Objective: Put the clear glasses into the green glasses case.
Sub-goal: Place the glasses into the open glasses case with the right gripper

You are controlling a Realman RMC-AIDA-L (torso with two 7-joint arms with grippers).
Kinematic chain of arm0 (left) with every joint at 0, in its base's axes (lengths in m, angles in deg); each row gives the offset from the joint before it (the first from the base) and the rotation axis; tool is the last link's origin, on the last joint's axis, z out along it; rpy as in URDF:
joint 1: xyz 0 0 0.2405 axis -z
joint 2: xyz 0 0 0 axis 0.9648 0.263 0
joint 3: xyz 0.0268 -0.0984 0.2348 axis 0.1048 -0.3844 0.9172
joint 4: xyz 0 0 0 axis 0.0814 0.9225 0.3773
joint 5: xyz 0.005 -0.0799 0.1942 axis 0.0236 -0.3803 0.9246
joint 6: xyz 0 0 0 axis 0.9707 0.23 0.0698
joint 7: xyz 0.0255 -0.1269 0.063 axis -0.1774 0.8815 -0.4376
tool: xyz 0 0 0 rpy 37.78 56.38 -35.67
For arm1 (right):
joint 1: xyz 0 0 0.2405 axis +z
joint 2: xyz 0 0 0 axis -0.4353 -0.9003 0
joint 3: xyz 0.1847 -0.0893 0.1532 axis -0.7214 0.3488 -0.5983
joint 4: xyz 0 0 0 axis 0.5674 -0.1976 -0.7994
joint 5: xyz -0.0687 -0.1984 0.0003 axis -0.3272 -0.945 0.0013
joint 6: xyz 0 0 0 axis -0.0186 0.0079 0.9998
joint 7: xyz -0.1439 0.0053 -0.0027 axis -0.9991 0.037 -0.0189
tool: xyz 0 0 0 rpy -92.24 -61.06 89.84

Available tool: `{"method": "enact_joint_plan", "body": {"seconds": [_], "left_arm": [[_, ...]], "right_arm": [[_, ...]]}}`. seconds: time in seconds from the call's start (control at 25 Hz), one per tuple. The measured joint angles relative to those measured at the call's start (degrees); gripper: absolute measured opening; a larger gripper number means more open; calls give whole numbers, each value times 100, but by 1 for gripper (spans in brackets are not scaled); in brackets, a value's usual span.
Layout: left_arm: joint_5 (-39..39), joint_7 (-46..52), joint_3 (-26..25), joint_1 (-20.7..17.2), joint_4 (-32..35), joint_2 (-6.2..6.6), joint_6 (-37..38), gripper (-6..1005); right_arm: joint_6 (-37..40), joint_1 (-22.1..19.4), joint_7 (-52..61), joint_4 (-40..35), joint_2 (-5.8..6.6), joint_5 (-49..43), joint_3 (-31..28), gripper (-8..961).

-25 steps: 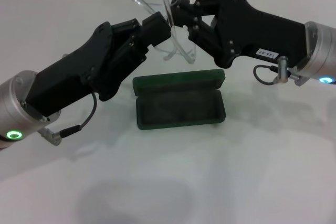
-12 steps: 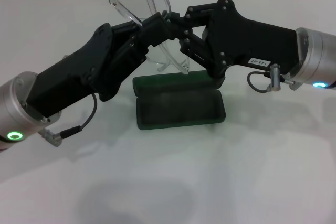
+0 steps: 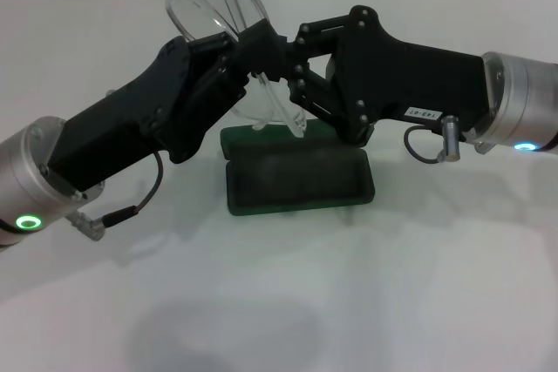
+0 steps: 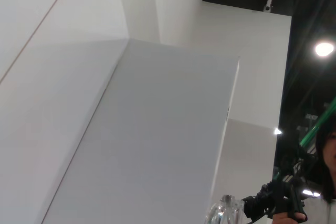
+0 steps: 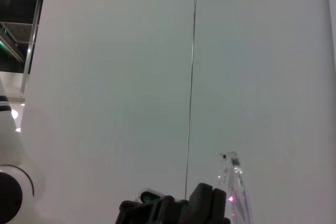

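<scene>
We see the clear glasses (image 3: 228,6) held in the air above and behind the open green glasses case (image 3: 298,172). Right gripper clamps them and left gripper is against them, meeting above the case.

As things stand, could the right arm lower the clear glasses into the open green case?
Probably yes. The green glasses case lies open right below both grippers, nothing in it. But the left gripper also meets the clear glasses where the right gripper does, so it may need to move away first.
</scene>
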Motion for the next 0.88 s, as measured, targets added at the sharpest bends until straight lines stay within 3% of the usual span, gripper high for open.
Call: {"method": "enact_joint_plan", "body": {"seconds": [0.88], "left_arm": [[7,1,-1,-16,-26,0,-22,56]], "right_arm": [[-107,-102,-160,-10,-1,112,-52,63]]}}
